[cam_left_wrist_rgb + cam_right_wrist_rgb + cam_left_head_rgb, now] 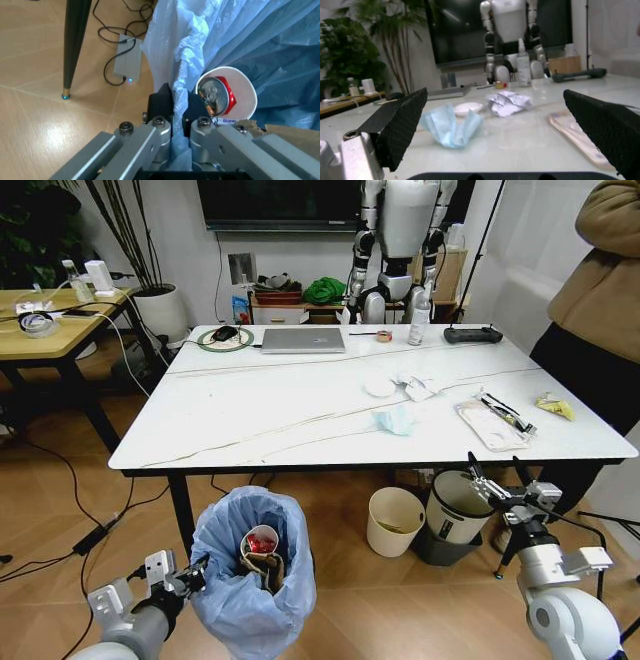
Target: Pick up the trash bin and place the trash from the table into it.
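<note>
While L hand (172, 123) clamped on trash bin (250, 580) rim, R hand (500, 475) spread wide.

A robotics lab set up like an office or living room.

A white humanoid robot (403, 240) stands on display behind the marble-look table (300, 410), under a large dark wall screen (280, 202). A closed laptop (303, 340), a mouse on its pad (224, 335) and a black controller (472, 334) lie on the tabletop. Cables and a power adapter (127, 58) trail over the wood-look floor, and a tall potted plant (150, 275) stands by a wooden side table (55, 320) cluttered with small gear.
</note>
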